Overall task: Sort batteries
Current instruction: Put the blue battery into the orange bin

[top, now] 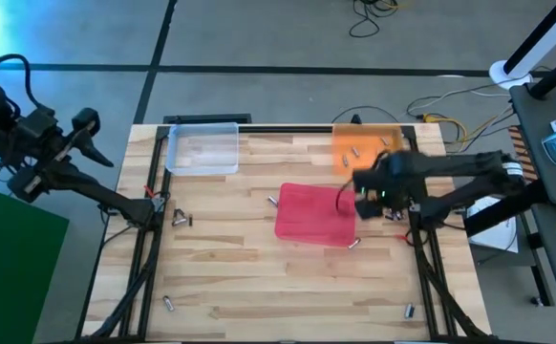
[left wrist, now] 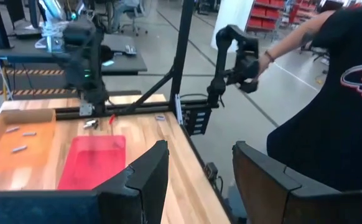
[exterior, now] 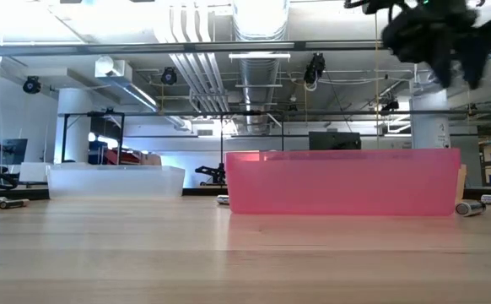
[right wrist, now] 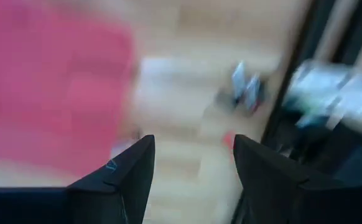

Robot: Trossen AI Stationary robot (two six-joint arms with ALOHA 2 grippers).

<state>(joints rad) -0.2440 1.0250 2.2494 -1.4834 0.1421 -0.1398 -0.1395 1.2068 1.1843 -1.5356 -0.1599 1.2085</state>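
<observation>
Small silvery batteries lie scattered on the wooden table: three near the left edge [top: 181,218], one beside the red tray's near right corner [top: 354,243], and a pair near the right edge [right wrist: 246,90]. More lie in the orange tray [top: 364,143]. The red tray [top: 314,215] sits mid-table, the clear tray [top: 202,148] at the far left. My right gripper [top: 364,191] [right wrist: 193,143] hangs open, high above the table beside the red tray's right edge, holding nothing. My left gripper [left wrist: 199,149] stands open off the table's left side [top: 87,134].
Single batteries lie near the front left [top: 168,304] and front right [top: 409,311] corners, and another beside the red tray's far left corner [top: 272,201]. A person in a black shirt [left wrist: 336,93] stands off the table's near side. Black frame rails run along the table's sides.
</observation>
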